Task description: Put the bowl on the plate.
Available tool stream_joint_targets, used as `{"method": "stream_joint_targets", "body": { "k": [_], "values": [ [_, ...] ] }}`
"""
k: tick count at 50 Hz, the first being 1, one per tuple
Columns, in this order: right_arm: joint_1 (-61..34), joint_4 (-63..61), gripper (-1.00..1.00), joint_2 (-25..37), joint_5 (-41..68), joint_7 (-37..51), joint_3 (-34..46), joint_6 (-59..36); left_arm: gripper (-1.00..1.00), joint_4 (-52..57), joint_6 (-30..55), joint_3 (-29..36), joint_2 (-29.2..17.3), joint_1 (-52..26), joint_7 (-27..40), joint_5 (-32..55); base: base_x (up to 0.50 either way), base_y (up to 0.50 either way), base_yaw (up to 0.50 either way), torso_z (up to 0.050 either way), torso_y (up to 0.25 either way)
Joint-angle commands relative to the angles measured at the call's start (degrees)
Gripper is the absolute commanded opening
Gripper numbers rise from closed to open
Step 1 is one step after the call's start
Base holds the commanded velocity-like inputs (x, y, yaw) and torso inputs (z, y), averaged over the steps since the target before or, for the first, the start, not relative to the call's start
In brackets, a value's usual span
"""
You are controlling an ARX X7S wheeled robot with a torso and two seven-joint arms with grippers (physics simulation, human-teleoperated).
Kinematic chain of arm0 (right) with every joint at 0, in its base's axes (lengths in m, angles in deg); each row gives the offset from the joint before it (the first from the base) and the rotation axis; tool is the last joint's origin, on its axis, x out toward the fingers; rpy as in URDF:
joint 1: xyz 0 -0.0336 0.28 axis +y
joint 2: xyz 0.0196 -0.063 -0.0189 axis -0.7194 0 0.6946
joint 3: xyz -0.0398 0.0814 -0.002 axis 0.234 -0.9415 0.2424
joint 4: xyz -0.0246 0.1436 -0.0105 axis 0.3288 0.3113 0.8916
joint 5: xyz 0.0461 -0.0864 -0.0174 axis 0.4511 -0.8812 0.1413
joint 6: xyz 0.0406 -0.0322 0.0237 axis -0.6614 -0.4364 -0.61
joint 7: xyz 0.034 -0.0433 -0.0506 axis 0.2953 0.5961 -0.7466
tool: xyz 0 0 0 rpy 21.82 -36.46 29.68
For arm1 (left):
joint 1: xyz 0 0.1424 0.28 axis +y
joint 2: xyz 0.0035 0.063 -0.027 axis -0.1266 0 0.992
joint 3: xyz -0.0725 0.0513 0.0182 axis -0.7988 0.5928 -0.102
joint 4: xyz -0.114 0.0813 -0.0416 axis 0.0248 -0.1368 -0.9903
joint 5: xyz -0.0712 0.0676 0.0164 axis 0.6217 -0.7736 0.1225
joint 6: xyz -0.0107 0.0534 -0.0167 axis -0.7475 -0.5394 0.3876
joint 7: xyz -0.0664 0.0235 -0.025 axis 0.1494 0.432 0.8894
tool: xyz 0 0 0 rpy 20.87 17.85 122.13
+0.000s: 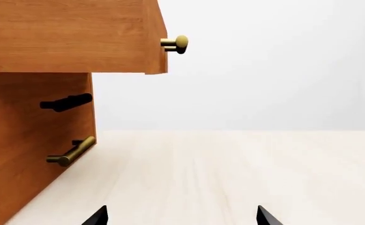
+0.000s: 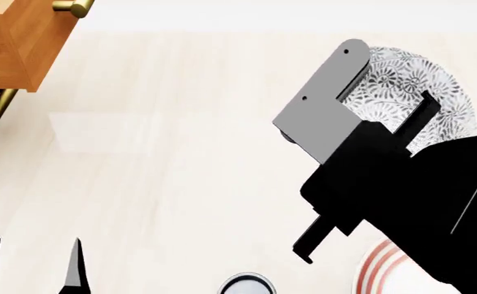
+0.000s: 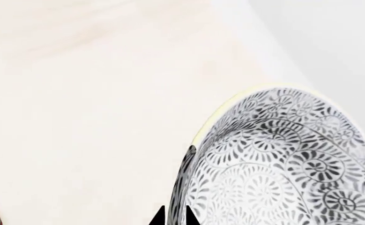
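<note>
Right gripper pinching the bowl's rim over the table.

The right gripper (image 3: 175,216) has its fingertips pressed on the rim of the bowl (image 2: 434,98), at the far right of the pale table (image 2: 181,153). The plate (image 2: 377,269) shows only an edge, nearer the robot. The left gripper (image 1: 181,216) is spread, near a wooden cabinet (image 1: 38,93).

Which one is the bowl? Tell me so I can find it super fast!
Look at the pale wooden table, then at the big black right arm reaching across it. The bowl peeks out beyond that arm. It is deep and covered in tiny grey-and-white flowers, unlike the flat plate with red rings.
</note>
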Motion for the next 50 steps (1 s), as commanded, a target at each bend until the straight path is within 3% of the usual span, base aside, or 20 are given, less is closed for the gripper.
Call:
{"method": "stream_joint_targets", "body": {
  "k": [1,32,50],
  "values": [
    [-0.04,-6.61,-1.00,6.56,4.04,6.30,-3.03,-1.69,1.00,0.30,0.08,0.01,-0.25,0.04,0.24,0.14,0.00,0.00,0.00,0.000,0.000],
    [4.20,-20.10,-1.00,21.11,15.81,18.17,-4.80,-0.64,1.00,-0.95,-0.86,0.37,-0.31,-0.31,0.14,0.58,0.00,0.00,0.00,0.000,0.000],
    [7.07,-25.64,-1.00,30.43,19.48,22.97,-5.73,5.14,1.00,-1.62,-1.41,0.64,-0.36,-0.38,0.15,0.66,0.00,0.00,0.00,0.000,0.001]
  ]
}}
